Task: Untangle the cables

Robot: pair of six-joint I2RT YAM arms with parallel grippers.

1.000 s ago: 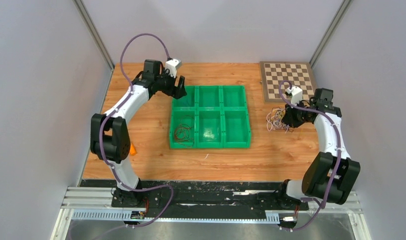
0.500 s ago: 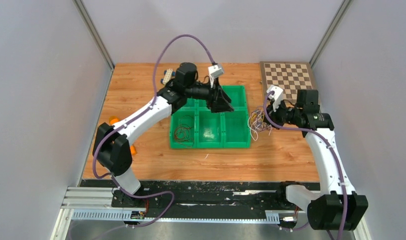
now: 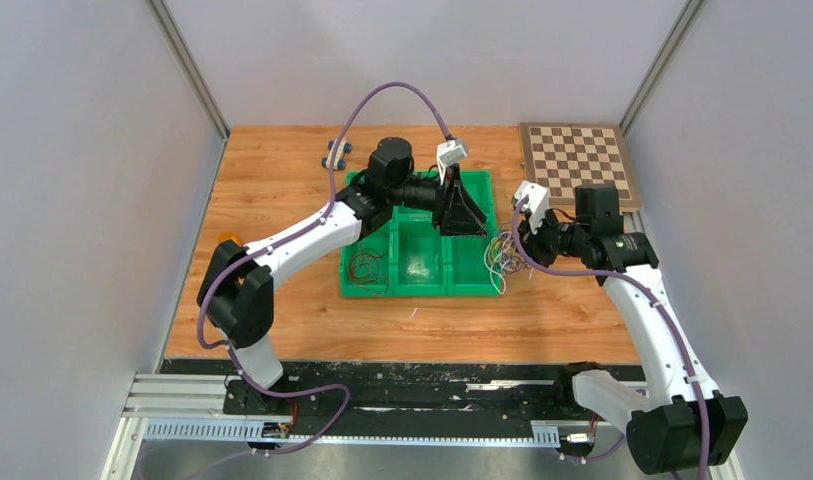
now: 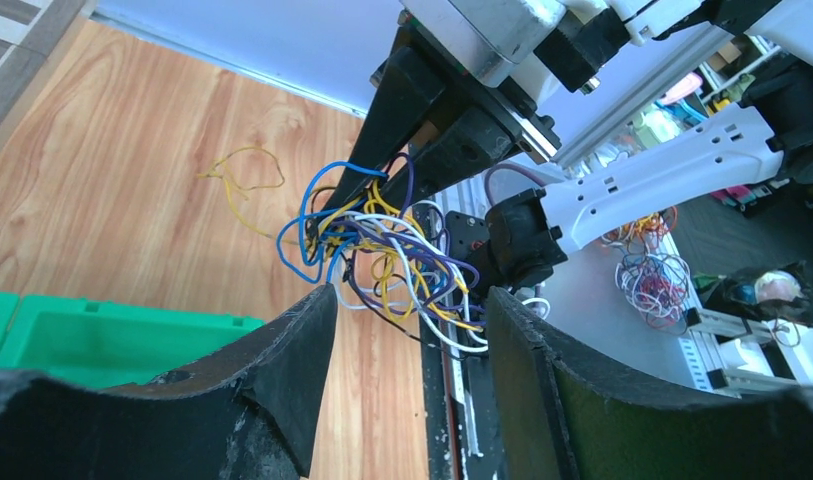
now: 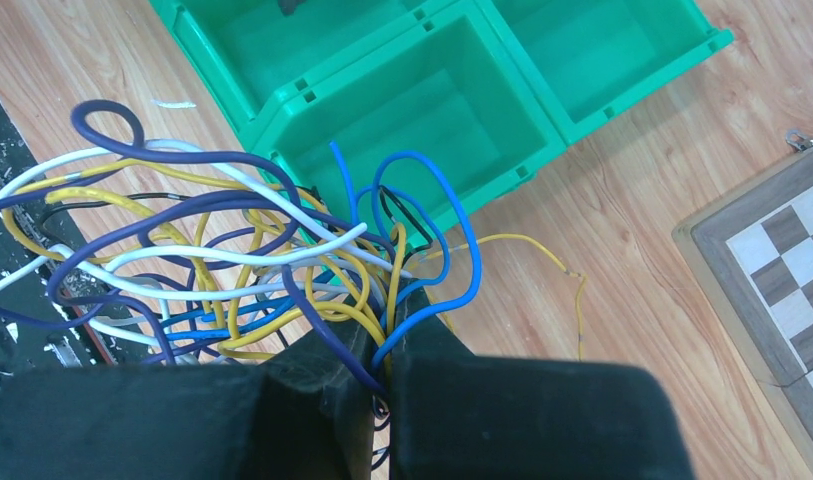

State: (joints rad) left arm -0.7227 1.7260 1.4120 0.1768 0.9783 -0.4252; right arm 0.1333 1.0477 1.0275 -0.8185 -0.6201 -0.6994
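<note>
Cables (image 3: 502, 255) are seen as one tangled bundle of yellow, blue, violet, white and black strands (too knotted for the strands to be counted). The bundle is held off the table (image 3: 282, 180), just beside the right-hand wall of the green bin (image 3: 422, 292). One further piece is counted apart from it. One yellow strand sticks out from the bundle above the wood, and one dark red cable (image 3: 365, 265) is coiled in the bin's near-left compartment. Six compartments are counted in the single bin, and two arms are in view.

The bundle is pinched at its base by the right gripper (image 5: 377, 345), whose jaws are pressed nearly together on the strands, and the loops fan outward from the fingertips towards the bin. The left gripper (image 4: 407, 310) is held with its jaws clearly apart over the bin's far-right compartment and is pointed at the bundle. In the left wrist view the tangle is framed between the two fingers (image 4: 307, 340), beyond their tips. Whether they touch it cannot be told.
</note>
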